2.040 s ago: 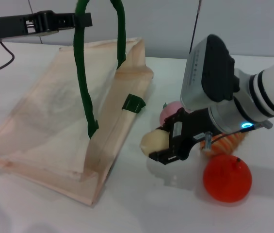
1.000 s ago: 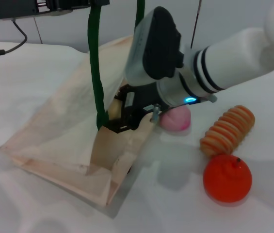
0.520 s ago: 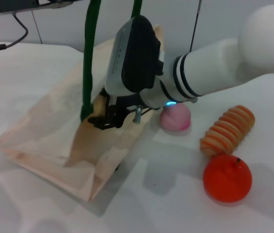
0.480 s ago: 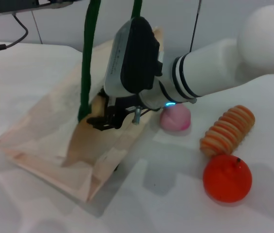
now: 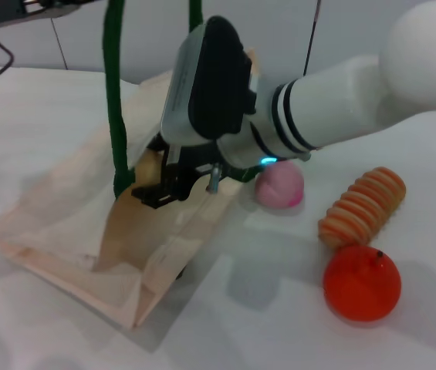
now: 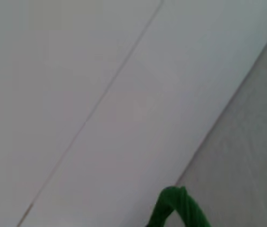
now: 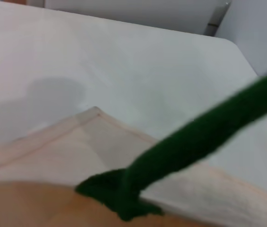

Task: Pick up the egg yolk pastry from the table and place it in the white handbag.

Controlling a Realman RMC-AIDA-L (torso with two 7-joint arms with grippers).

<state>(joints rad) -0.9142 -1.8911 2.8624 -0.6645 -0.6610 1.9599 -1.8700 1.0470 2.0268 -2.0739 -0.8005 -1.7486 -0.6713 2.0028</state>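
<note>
Since two seconds ago, the right gripper [image 5: 158, 187] has been carried from beside the fruit on the tabletop [image 5: 264, 324] over to the mouth of the white handbag [image 5: 63, 223], and the egg yolk pastry [image 5: 147, 166] has been brought along with it. The pastry is now seen in the head view as a pale rounded shape between the dark fingers, held at the bag's open mouth just beside the green handle [image 5: 113, 116]; the fingers appear closed on it. The handle is held up from above, evidently by the left gripper, of which only a dark part shows at the top corner of the head view, with its fingers closed on the handle. Pick-up and transport can be judged as done; what remains is the release inside the bag and the withdrawal of the arm. The pink ball [image 5: 281, 186], the ridged roll [image 5: 360, 205] and the orange [image 5: 361, 282] are left on the tabletop, apart from the bag.
</note>
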